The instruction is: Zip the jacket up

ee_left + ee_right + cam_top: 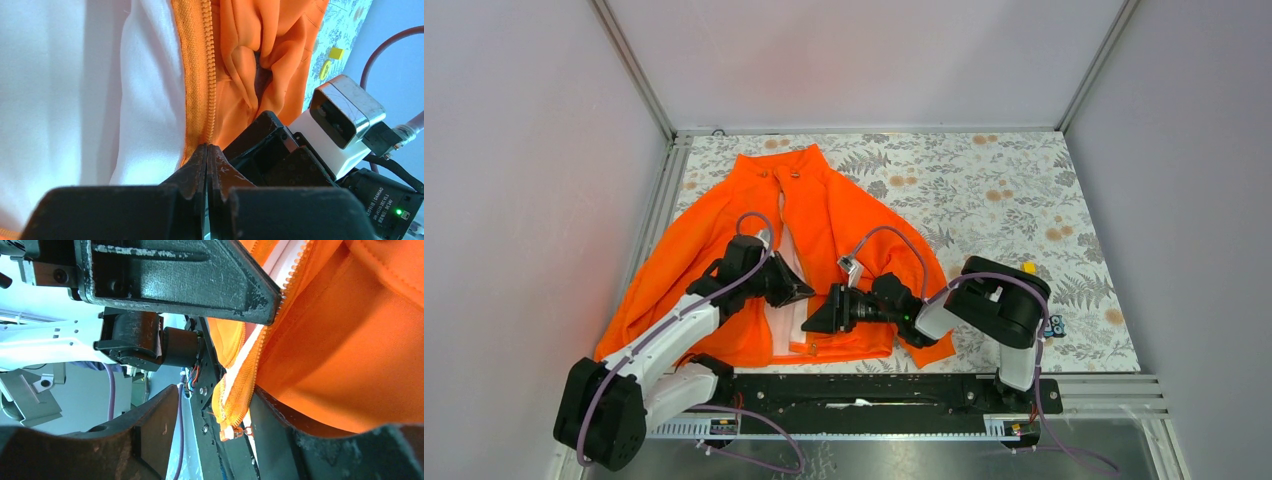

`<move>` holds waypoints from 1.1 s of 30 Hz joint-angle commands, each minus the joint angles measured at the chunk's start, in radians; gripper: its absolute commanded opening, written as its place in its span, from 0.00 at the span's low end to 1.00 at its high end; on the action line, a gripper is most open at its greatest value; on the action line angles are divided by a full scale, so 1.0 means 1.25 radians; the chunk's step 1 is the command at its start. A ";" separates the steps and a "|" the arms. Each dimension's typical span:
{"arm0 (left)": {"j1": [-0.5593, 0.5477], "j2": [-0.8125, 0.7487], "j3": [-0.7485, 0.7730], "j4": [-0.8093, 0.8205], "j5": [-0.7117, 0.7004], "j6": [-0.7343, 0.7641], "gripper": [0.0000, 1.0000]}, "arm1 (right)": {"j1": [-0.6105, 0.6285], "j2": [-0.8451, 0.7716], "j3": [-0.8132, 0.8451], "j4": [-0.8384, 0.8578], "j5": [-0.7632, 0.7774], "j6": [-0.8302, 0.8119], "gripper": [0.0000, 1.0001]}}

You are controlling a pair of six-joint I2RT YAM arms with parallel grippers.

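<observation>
The orange jacket (844, 215) lies spread on the flowered table, its front open over pale lining (790, 262). My left gripper (808, 291) is over the lower front. In the left wrist view it (206, 148) is shut, its tips pinching the zipper edge (206, 75) beside white lining (150, 100). My right gripper (812, 322) faces it from the right, close by. In the right wrist view that gripper (215, 391) is open. The zipper's bottom end and its small metal slider (235, 432) hang between the fingers, untouched. Orange cloth drapes over the right finger (300, 440).
A yellow block (1028, 267) and a small dark part (1054, 325) sit on the table right of the right arm. Grey walls close in the table on three sides. A black rail (874, 390) runs along the near edge, under the jacket's hem.
</observation>
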 commanded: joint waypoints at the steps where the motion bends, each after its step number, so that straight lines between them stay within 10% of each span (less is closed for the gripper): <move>1: 0.004 0.014 0.002 0.069 0.051 -0.005 0.01 | -0.016 -0.016 -0.001 0.004 0.000 -0.007 0.60; 11: 0.004 0.013 0.022 0.032 0.014 0.031 0.01 | -0.018 -0.035 0.053 -0.150 -0.001 -0.035 0.30; 16: 0.004 0.011 0.025 0.002 -0.047 0.058 0.02 | -0.017 -0.077 0.054 -0.244 0.028 -0.080 0.32; 24: -0.062 -0.060 0.052 -0.163 -0.354 0.098 0.65 | -0.018 -0.179 0.027 -0.374 0.079 -0.142 0.50; 33: -0.174 0.002 0.070 -0.225 -0.427 0.037 0.72 | -0.023 -0.267 0.029 -0.476 0.135 -0.204 0.54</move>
